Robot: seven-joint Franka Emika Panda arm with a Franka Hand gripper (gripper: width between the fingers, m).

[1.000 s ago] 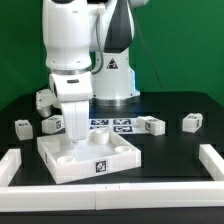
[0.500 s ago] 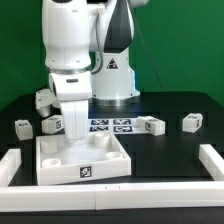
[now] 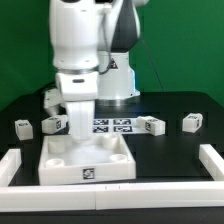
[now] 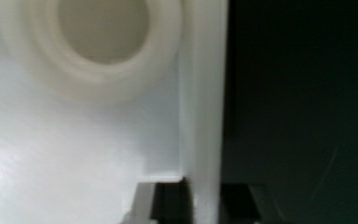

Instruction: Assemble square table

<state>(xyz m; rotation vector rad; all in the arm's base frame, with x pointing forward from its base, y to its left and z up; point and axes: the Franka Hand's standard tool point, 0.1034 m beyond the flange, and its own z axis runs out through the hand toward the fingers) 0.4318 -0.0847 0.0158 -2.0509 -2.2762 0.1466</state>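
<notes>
Tabletop slab: one. Legs: four clear. Marker board: one.

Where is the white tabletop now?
In the exterior view, the tabletop lies front and left of centre, below the arm, just before the marker board.

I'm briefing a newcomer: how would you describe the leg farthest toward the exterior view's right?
Start at the big white square table slab. Look past it toward the exterior view's right, beyond the marker board. The leg lies alone there, farther out than any other leg.
</notes>
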